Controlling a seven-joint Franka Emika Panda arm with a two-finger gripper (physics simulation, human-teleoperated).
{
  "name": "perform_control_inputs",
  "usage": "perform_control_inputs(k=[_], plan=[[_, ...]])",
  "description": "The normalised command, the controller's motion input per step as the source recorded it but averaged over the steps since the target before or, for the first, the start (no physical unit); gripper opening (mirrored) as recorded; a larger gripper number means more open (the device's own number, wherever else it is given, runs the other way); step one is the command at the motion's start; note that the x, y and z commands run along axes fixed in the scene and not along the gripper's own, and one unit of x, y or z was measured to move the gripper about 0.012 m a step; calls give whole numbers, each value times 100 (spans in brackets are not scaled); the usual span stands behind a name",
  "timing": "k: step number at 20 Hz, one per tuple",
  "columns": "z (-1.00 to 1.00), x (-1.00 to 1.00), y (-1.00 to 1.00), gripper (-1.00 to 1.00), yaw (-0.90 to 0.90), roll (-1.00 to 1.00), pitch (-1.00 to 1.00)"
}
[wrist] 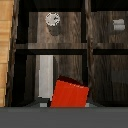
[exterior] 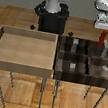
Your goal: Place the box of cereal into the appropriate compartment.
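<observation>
over the dark divided tray (exterior: pixel 85 71), i hold the box of cereal (exterior: pixel 103 38) pinched in my fingers (exterior: pixel 105 29), which are closed on its upper end so that it hangs upright, red face down toward the compartments. it is carried high, clear of the dividing walls, likely so it can be lowered straight into one cell without catching an edge. in the exterior view it hangs above the back compartments at the exterior view's right; the light wooden tray (exterior: pixel 25 47) sits well apart at the exterior view's left. the wrist view looks down past the box (wrist: pixel 70 93) into the cells, where a small round pale object (wrist: pixel 52 19) and a small grey block (wrist: pixel 119 24) each occupy their own compartment. my fingers themselves are cut off in the wrist view, and a grey band hides the box's near end. which cell lies exactly beneath the box is hard to make out, and the yellowish patch on its face does not show.
</observation>
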Motion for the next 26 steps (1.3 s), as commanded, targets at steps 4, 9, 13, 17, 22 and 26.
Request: perform_control_inputs(k=[4, 9, 13, 17, 22, 26], plan=[[0, -4, 75, -100, 0, 0, 0], [-7, -40, 0, -100, 0, 0, 0], [-25, 75, 0, -100, 0, 0, 0], [0, 50, 0, -100, 0, 0, 0], [0, 0, 0, -100, 0, 0, 0], [-25, 25, 0, -100, 0, 0, 0]])
